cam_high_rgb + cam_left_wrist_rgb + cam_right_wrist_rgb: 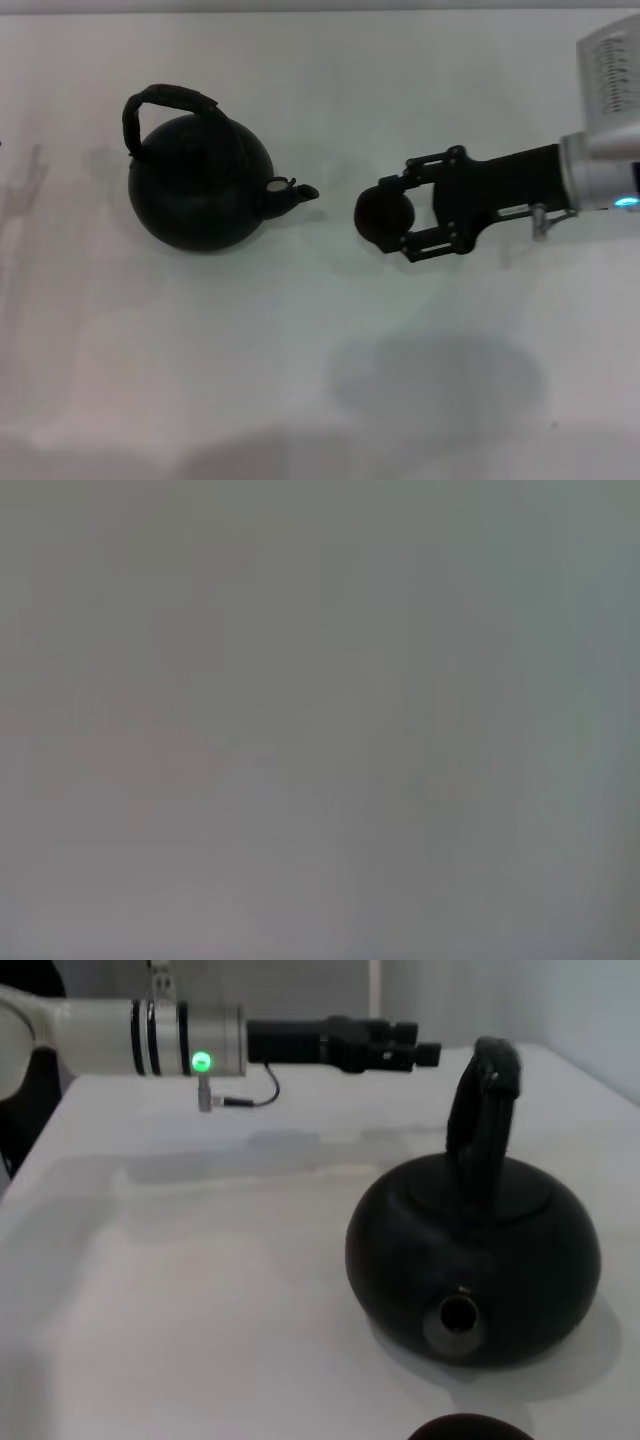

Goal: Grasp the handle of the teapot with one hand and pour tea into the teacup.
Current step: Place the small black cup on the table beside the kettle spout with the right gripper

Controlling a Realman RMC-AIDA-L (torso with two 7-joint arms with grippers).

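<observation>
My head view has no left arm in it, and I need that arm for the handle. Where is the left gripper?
Observer: The right wrist view shows the left gripper beyond the teapot, level with the top of the handle and apart from it.
Operator: Does the left wrist view show the handle?
Observer: No, only plain grey.
Operator: Which way does the spout open?
Observer: In the right wrist view the spout faces the camera, toward the teacup at the right gripper.
</observation>
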